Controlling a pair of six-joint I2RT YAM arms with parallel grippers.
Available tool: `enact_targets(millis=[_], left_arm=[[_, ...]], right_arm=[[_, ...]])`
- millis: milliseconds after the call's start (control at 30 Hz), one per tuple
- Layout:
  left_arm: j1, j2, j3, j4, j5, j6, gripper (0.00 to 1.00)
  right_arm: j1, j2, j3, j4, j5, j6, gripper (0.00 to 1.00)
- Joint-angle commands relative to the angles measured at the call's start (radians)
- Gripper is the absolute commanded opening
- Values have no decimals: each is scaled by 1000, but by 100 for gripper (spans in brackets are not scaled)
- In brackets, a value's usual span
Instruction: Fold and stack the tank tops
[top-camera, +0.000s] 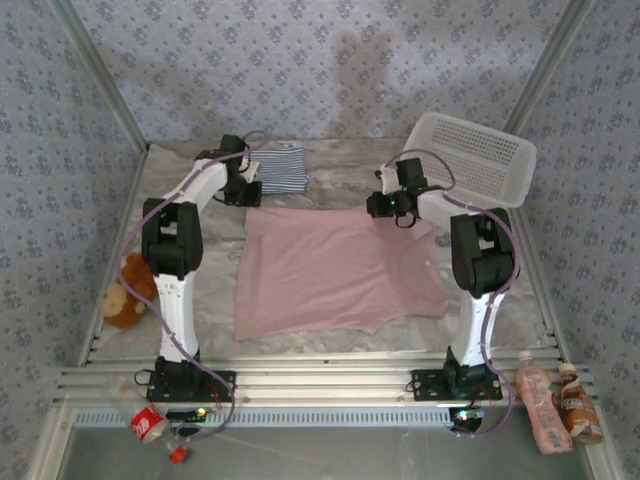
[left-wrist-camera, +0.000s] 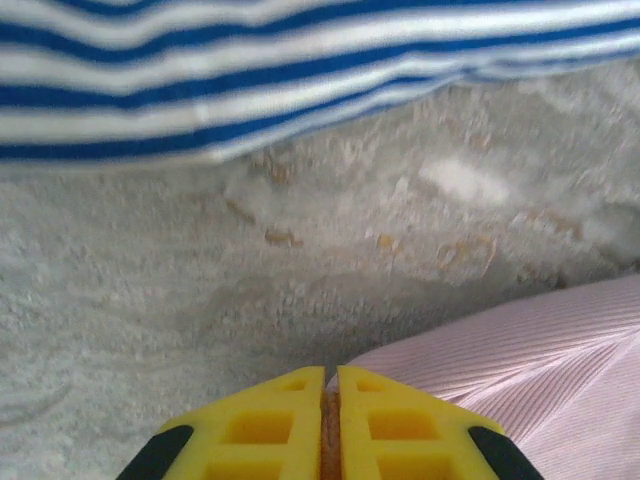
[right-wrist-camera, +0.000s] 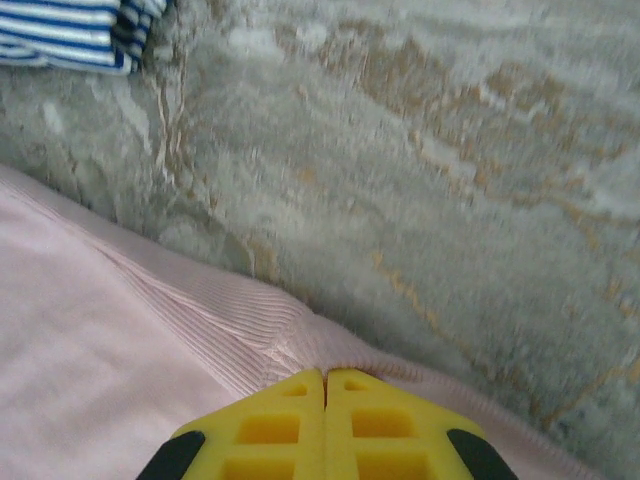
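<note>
Pink top (top-camera: 330, 270) lies flat mid-table; striped top (top-camera: 278, 168) sits folded, far left. Your left gripper (left-wrist-camera: 331, 385) and right gripper (right-wrist-camera: 326, 380) are at the pink far corners, likely to draw that edge over for a fold.

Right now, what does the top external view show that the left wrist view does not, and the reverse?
Top external, not left wrist: the white lattice basket, the stuffed toy and the right gripper. Left wrist, not top external: the yellow fingers of the left gripper, almost together at the pink tank top's corner. Both: the striped tank top, the pink tank top, the table.
</note>
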Motion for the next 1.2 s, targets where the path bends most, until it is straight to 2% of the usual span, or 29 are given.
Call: enact_targets(millis=[0, 533, 867, 1067, 1167], left_arm=[[-6, -115, -82, 3, 6, 34, 11], [-13, -267, -347, 62, 20, 37, 12], [-31, -315, -474, 80, 25, 23, 15], [-32, -328, -499, 55, -3, 28, 18], [-32, -336, -488, 28, -37, 33, 24]], right_arm=[[-8, -76, -62, 5, -43, -30, 7], [4, -188, -259, 1, -68, -36, 7], [28, -185, -322, 26, -64, -15, 8], [34, -218, -336, -9, -54, -21, 12], [28, -253, -331, -62, -54, -32, 17]])
